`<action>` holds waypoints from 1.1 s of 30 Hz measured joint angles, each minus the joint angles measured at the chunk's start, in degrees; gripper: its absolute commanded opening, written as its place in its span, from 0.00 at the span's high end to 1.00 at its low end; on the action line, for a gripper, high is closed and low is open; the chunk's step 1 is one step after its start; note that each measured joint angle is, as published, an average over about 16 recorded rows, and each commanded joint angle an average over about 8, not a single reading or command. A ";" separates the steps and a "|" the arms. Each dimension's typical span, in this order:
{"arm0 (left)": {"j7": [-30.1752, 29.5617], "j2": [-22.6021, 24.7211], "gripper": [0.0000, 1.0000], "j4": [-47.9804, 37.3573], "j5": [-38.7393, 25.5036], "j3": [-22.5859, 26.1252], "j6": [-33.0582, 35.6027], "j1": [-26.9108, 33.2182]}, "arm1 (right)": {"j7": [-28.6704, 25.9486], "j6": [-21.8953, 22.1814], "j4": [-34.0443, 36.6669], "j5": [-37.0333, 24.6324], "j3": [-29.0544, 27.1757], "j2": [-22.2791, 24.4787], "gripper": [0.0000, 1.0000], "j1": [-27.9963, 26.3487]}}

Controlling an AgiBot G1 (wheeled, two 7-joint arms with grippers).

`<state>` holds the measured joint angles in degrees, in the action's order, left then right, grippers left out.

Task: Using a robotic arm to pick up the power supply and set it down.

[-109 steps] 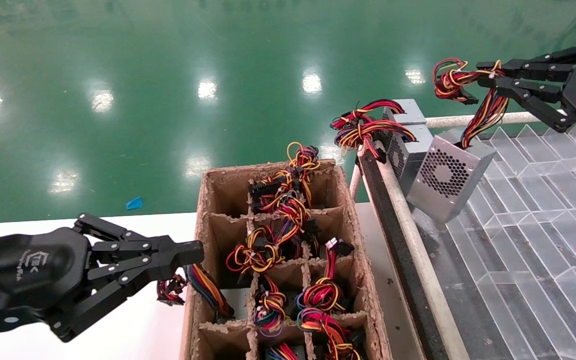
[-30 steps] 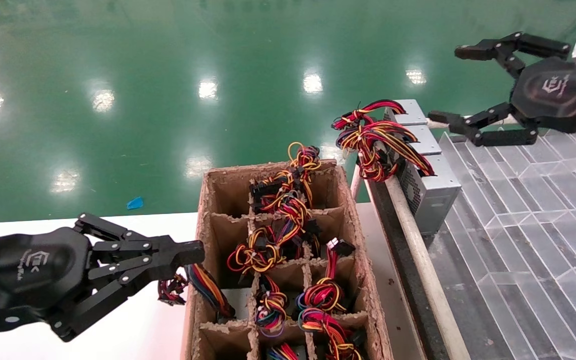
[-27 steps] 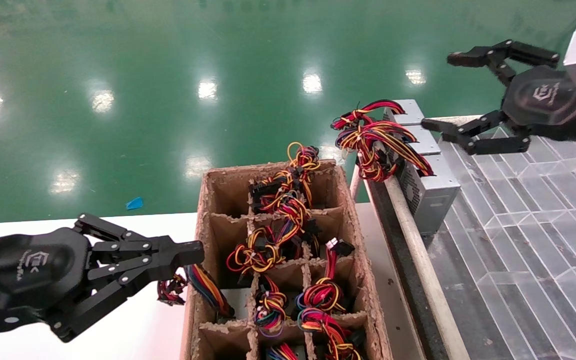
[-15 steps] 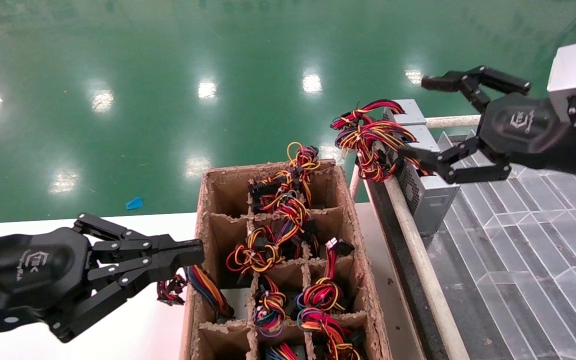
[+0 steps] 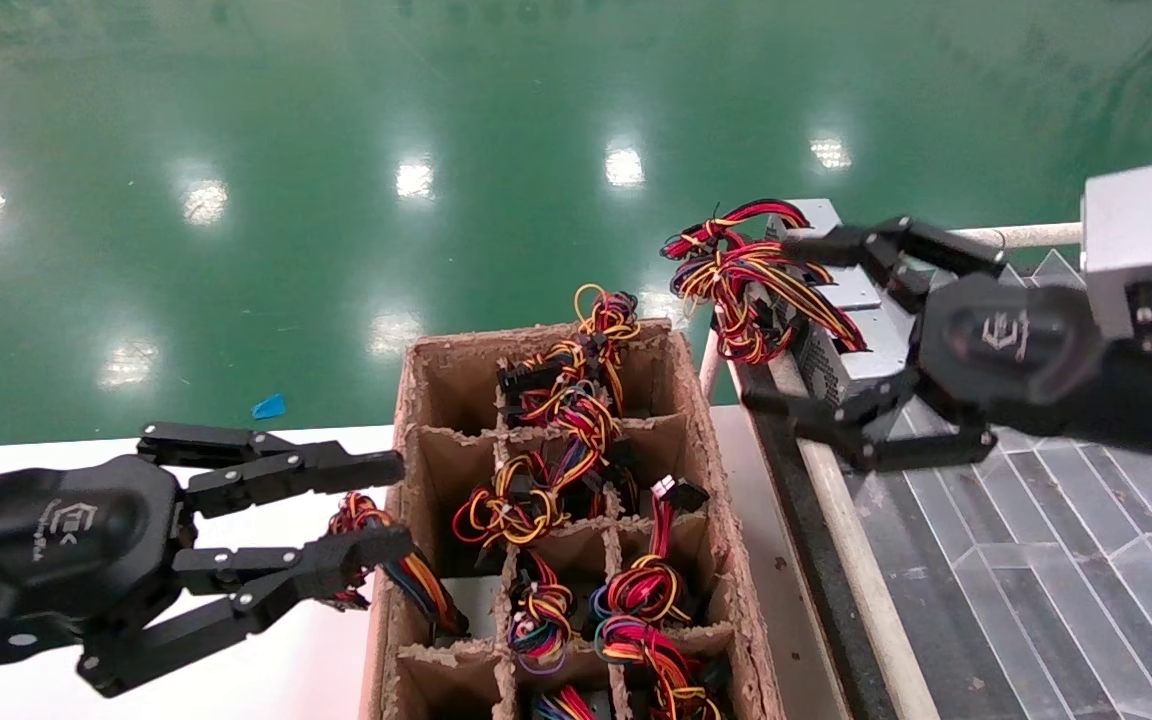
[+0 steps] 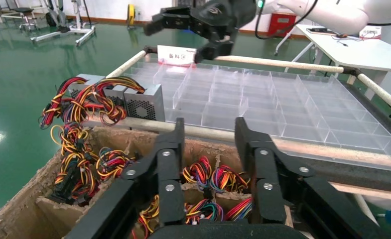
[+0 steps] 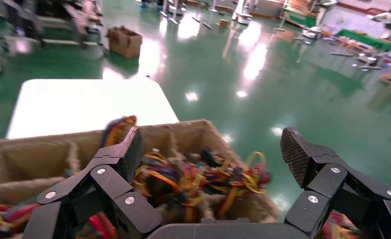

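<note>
1. The right gripper hangs spread wide and holds nothing, its black body over the left edge of the clear tray.
2. One of its fingers lies across the tops of the farther power supplies; the other reaches down over the rail at the tray's left side. Whether either finger touches a box cannot be told.
3. The nearest power supply is a silver box standing at the tray's left edge, in a row of like boxes along the rail. Its red, yellow and black wires spill over the rail toward the carton.
4. In the left wrist view the same row sits at the tray's corner, with the right gripper above and beyond it.
5. The left gripper is low on the left, over the white table at the carton's left wall, fingers parted.
6. A bundle of coloured wires runs between its fingertips and down into the carton; the fingers do not close on it.
7. The carton is a brown divided box, its cells holding more wire bundles.
8. Beyond everything lies a glossy green floor.
</note>
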<state>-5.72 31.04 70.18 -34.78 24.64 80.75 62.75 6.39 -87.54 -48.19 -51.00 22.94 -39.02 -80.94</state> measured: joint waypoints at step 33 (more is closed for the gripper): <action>0.00 -0.01 0.00 -0.01 0.00 -0.01 -0.02 -0.01 | -17.77 1.98 -27.07 9.84 -7.43 4.29 0.00 20.67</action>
<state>-5.71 31.03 70.16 -34.77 24.64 80.73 62.74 -11.38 -85.57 -75.27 -41.15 15.51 -34.73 -60.27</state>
